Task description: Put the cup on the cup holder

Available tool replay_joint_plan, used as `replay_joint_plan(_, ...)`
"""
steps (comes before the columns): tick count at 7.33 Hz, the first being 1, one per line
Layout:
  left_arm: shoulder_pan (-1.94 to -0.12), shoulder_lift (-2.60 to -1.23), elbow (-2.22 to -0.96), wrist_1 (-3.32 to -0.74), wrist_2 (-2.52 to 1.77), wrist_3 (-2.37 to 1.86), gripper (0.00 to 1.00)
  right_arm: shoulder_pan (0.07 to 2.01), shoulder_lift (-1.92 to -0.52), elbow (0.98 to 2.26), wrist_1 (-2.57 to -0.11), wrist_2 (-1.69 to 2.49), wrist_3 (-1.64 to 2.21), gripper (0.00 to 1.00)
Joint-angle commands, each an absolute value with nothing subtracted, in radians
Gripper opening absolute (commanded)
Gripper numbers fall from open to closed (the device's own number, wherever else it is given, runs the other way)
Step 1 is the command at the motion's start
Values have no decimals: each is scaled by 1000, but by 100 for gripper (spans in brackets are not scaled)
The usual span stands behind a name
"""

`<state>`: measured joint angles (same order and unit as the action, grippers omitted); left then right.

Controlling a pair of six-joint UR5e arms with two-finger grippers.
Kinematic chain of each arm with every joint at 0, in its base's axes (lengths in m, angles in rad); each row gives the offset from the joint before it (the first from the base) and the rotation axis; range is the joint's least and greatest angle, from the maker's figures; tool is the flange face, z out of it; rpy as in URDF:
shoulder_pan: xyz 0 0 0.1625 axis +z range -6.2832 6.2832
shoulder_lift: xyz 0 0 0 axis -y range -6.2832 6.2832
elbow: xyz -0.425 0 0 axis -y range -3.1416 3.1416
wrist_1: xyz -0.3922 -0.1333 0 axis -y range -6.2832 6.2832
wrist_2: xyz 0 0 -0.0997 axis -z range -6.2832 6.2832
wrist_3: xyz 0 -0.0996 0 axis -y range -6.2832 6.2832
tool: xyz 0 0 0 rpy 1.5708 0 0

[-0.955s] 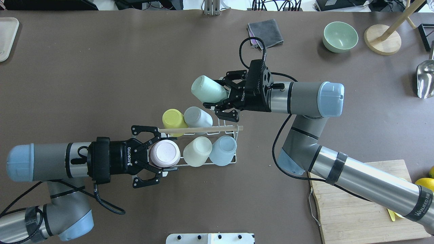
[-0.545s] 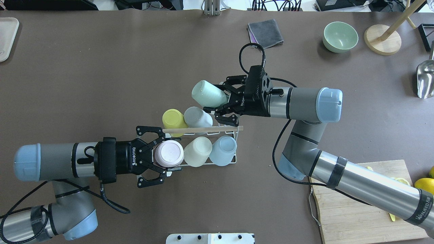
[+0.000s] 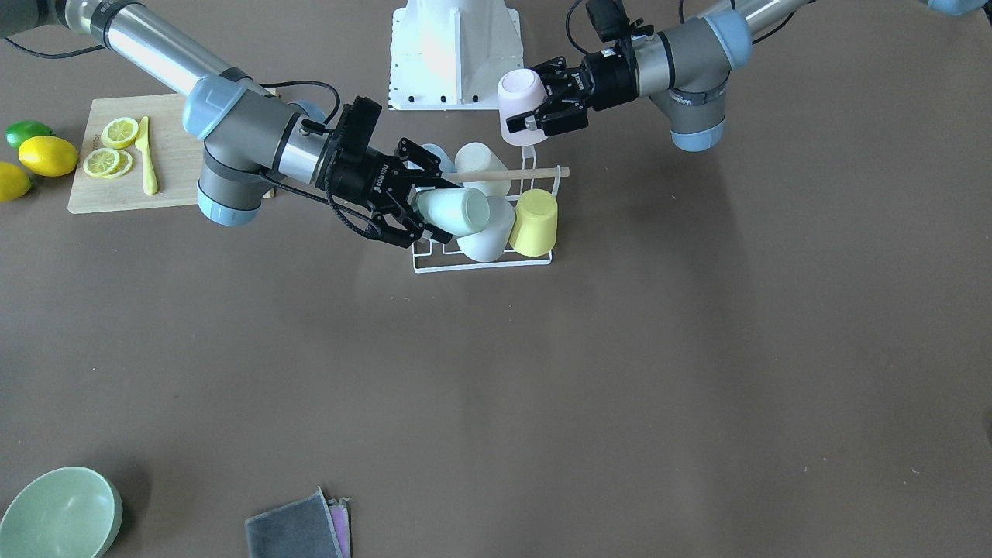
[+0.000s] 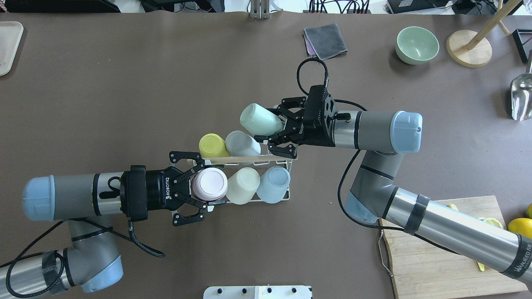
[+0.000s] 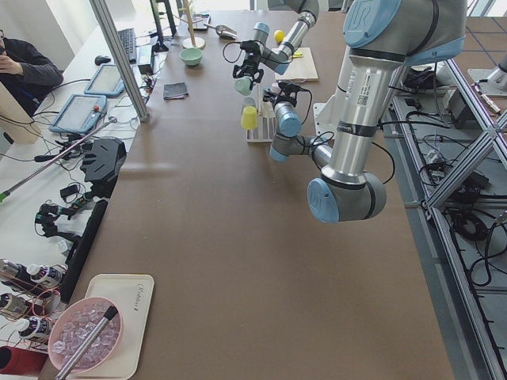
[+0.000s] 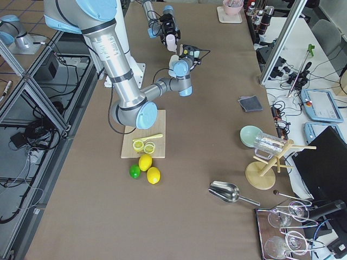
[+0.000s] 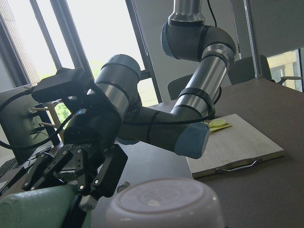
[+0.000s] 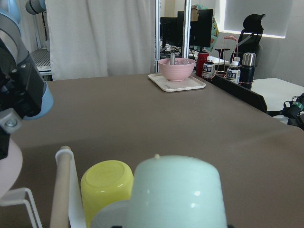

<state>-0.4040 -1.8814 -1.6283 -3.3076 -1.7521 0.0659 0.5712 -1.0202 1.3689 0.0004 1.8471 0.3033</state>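
Note:
The cup holder (image 4: 286, 195), a white wire rack with a wooden rod (image 4: 241, 158) on top, stands mid-table. On it sit a yellow cup (image 4: 213, 144), a grey cup (image 4: 242, 143), a cream cup (image 4: 243, 185) and a blue cup (image 4: 273, 184), all bottom-up. My left gripper (image 4: 203, 185) is shut on a pink cup (image 4: 210, 184), bottom-up over the rack's near left corner. My right gripper (image 4: 272, 124) is shut on a mint cup (image 4: 261, 119), tilted above the rack's far right side. The front view shows the pink cup (image 3: 521, 93) and the mint cup (image 3: 453, 211) held above the rack.
A cutting board (image 4: 440, 249) with lemon slices and a yellow knife lies near right, lemons (image 3: 46, 155) beside it. At the far side are a grey cloth (image 4: 325, 39), a green bowl (image 4: 417, 45), a wooden stand (image 4: 469, 47) and a metal scoop (image 4: 521, 97). A pale tray (image 4: 8, 45) lies far left.
My left gripper has carried the pink cup rightward, closer over the rack. The right gripper has brought the mint cup nearer the rack and slightly right.

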Motion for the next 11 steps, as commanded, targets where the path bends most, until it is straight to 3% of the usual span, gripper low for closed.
replay_joint_plan(1, -405, -1884, -1621, -3321, -1724, 66, 41, 571, -1040, 1373, 18, 1851, 304, 1)
replay_joint_plan(4, -407, -1887, -1597, -3329, -1704, 66, 42, 571, -1058, 1385, 38, 1852, 308, 42)
replay_joint_plan(5, -405, -1887, -1594, -3338, -1704, 66, 43, 571, -1065, 1385, 40, 1852, 310, 99)
replay_joint_plan(9, -405, -1890, -1582, -3349, -1678, 66, 46, 606, -1071, 1397, 51, 1883, 316, 100)
replay_joint_plan(10, -405, -1893, -1582, -3350, -1677, 63, 99, 635, -1093, 1419, 40, 1938, 316, 100)
replay_joint_plan(11, -406, -1894, -1582, -3353, -1675, 63, 99, 705, -1132, 1457, -15, 2071, 318, 100)
